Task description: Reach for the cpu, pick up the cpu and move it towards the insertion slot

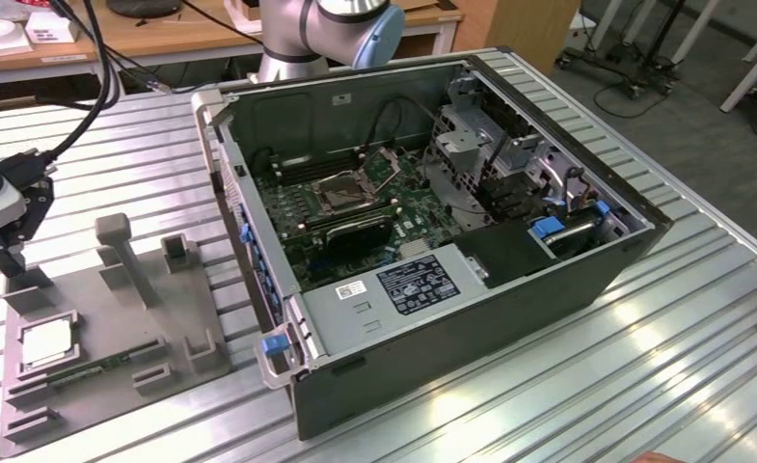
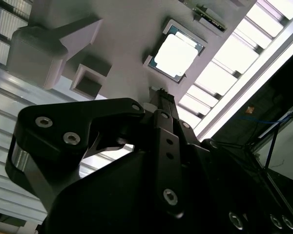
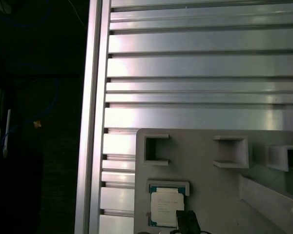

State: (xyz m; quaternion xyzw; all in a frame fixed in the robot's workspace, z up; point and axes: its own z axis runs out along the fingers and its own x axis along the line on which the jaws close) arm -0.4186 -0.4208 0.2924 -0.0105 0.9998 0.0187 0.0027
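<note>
The cpu [image 1: 46, 342] is a small silver square lying flat in a recess of the grey tray [image 1: 121, 318], at the exterior view's lower left. It also appears in both wrist views as the cpu [image 2: 178, 50] [image 3: 166, 207]. My black gripper [image 1: 8, 260] hangs over the tray's far end, a short way above and behind the chip, holding nothing. In the wrist views the gripper [image 2: 161, 92] [image 3: 185, 220] points toward the chip's near edge without touching it. The insertion slot [image 1: 347, 191], silver-framed with a dark centre, sits on the motherboard inside the open computer case.
A narrow green circuit strip [image 1: 95, 367] lies on the tray beside the chip. Upright grey posts [image 1: 115, 246] rise from the tray. The open case [image 1: 481, 318] has tall walls between the tray and the socket. The ribbed metal table [image 1: 687, 367] ends close beside the tray.
</note>
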